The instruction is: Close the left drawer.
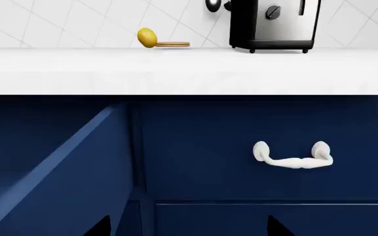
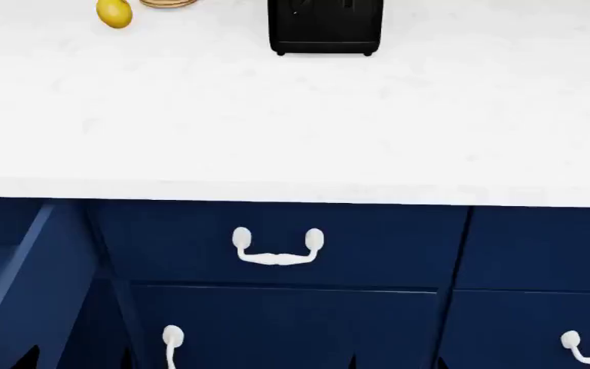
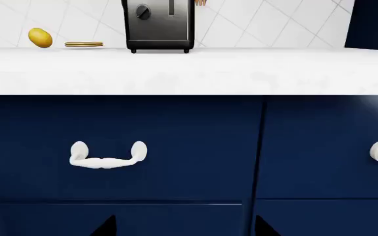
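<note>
End effector states beyond telling; left drawer (image 2: 13, 284) pulled out, plain navy interior, contents unseen.

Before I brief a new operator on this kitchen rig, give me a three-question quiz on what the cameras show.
1. True or false: the left drawer is shut.
2. What lies beside the lemon on the countertop? A) a kettle B) a flat round disc C) a mug
3. Fill in: the closed drawer's curved handle is ___ in colour.
Key: 1 false, it stands open; 2 B; 3 white.
</note>
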You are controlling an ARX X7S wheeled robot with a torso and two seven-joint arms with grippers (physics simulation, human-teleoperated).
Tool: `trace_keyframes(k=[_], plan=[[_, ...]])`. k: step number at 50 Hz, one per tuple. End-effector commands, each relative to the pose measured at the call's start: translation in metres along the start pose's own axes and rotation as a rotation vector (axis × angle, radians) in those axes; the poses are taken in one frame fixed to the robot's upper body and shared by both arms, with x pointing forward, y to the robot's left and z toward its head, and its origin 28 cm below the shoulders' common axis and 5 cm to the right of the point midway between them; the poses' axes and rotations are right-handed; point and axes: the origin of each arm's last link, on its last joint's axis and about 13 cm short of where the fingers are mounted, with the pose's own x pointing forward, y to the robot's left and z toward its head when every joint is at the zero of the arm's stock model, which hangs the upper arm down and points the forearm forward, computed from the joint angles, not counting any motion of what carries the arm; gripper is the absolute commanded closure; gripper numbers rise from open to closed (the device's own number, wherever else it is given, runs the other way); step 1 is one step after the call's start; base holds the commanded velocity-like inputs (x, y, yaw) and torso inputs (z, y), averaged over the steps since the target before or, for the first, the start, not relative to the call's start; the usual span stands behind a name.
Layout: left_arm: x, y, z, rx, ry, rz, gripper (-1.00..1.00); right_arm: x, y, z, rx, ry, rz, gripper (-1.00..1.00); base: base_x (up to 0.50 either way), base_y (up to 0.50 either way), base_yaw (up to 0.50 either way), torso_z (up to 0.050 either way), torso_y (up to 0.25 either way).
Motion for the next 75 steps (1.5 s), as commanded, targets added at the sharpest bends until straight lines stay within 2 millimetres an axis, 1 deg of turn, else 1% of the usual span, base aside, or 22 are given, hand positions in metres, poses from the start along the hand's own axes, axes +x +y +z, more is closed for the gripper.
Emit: trace_keyframes(k=[1,11,14,16,17,21,22,24,26,31,38,52,75], plan=[[-0.0002,0.0001,-0.0010,0.011,0.014,0.004,-1.00,-0.0008,0.0005,-0.0011,0.000,0.008,-0.001,-1.00,0.00,0.00,0.00,0.000,0.000],[-0.0005,-0.0004,-0.0008,0.024,0.011,0.005,-1.00,-0.0012,0.0012,-0.0011,-0.023,0.021,-0.005,-1.00,0.00,0.00,0.00,0.000,0.000],[0.0012,-0.0012,-0.0023,0.048,0.039,0.006,-1.00,-0.0013,0.0011,-0.0007,-0.030,0.021,-0.006,-1.00,0.00,0.00,0.00,0.000,0.000],[0.0000,-0.0017,-0.0009,0.058,0.017,0.012,-1.00,-0.0019,0.0009,-0.0010,-0.031,0.022,-0.007,-1.00,0.00,0.00,0.00,0.000,0.000],[-0.0004,-0.0013,0.0002,0.035,-0.004,0.008,-1.00,-0.0016,0.0006,-0.0006,-0.028,0.020,-0.010,-1.00,0.00,0.00,0.00,0.000,0.000],[-0.0015,-0.0015,-0.0020,0.048,0.013,-0.002,-1.00,-0.0021,-0.0003,0.0006,0.002,0.018,-0.012,-1.00,0.00,0.00,0.00,0.000,0.000],[0.0004,-0.0007,-0.0013,0.049,0.007,-0.002,-1.00,-0.0026,-0.0001,0.0015,0.001,0.012,-0.008,-1.00,0.00,0.00,0.00,0.000,0.000],[-0.0036,-0.0017,-0.0011,0.049,0.003,0.000,-1.00,-0.0031,0.0001,0.0018,0.001,0.002,-0.005,-1.00,0.00,0.00,0.00,0.000,0.000],[-0.0013,-0.0013,-0.0009,0.047,0.003,-0.004,-1.00,-0.0041,-0.0003,0.0016,0.008,0.006,-0.003,-1.00,0.00,0.00,0.00,0.000,0.000],[-0.0030,-0.0011,-0.0003,0.047,-0.002,-0.002,-1.00,-0.0048,-0.0003,0.0022,0.017,0.008,0.007,-1.00,0.00,-0.11,0.00,0.000,0.000],[-0.0037,0.0000,0.0027,0.046,-0.009,0.004,-1.00,-0.0039,0.0019,0.0035,0.029,0.003,0.020,-1.00,0.00,-0.37,0.00,0.000,0.000],[-0.0074,0.0000,0.0013,0.042,-0.005,0.006,-1.00,-0.0076,0.0008,0.0035,0.036,0.003,0.016,-1.00,0.00,-0.46,0.00,0.000,0.000],[-0.0070,-0.0008,0.0003,0.035,0.001,0.004,-1.00,-0.0085,-0.0002,0.0022,0.042,0.007,0.008,-1.00,0.00,-0.46,0.00,0.000,0.000]])
